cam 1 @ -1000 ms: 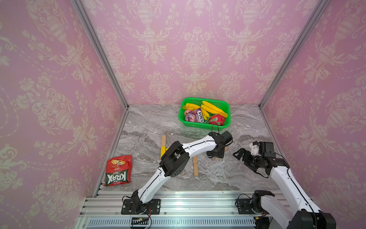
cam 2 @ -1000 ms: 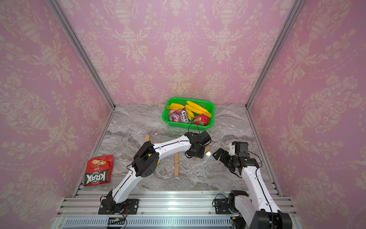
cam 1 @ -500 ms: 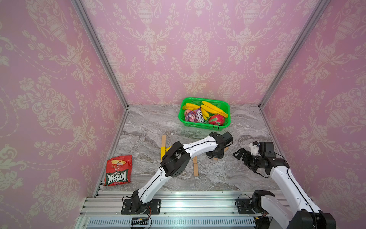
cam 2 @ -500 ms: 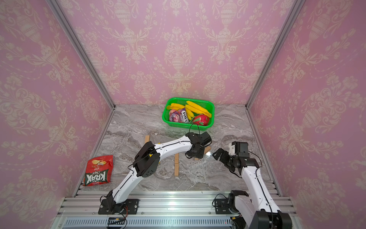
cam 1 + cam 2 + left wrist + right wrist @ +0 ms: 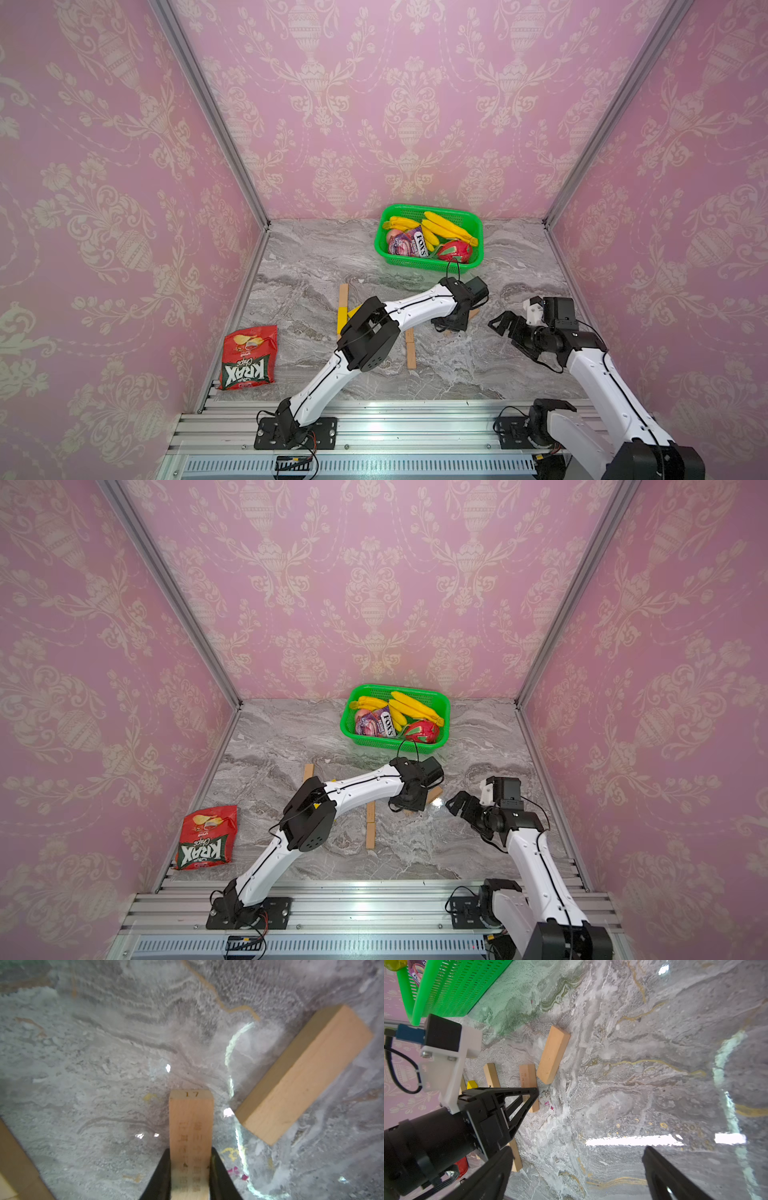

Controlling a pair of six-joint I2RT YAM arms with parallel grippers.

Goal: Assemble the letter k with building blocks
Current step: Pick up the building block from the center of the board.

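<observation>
Blocks on a marbled counter [image 5: 311, 266], partway through the spelling of a K: we see the left jaws pressed against both long sides of a stamped wooden bar [image 5: 191, 1118], which lies flat on the stone and is not yet lifted. The left arm [image 5: 415, 305] stretches across the counter to reach it. Just beside that bar, close but apart from it, a plain wooden bar [image 5: 303, 1072] lies on a slant. The right jaws stand wide apart with nothing between them, hanging over bare counter near the two bars.

Toward the left wall, a wooden bar [image 5: 343, 293] and a yellow bar [image 5: 341, 322] lie end to end in a line; the arm's elbow covers whatever follows them. Nearer the middle, a second line of wooden bars [image 5: 411, 357] runs toward the front edge.

We judge the work about half done. Two stems are begun and one slanted arm seems placed beside the second. The gripped bar looks meant as its partner and would need turning so that both slants meet at the stem. How complete either letter is we cannot tell, since the arm hides the joints. A green basket [image 5: 428, 262] of fruit at the back and a red chips bag [image 5: 247, 357] near the left wall play no part
</observation>
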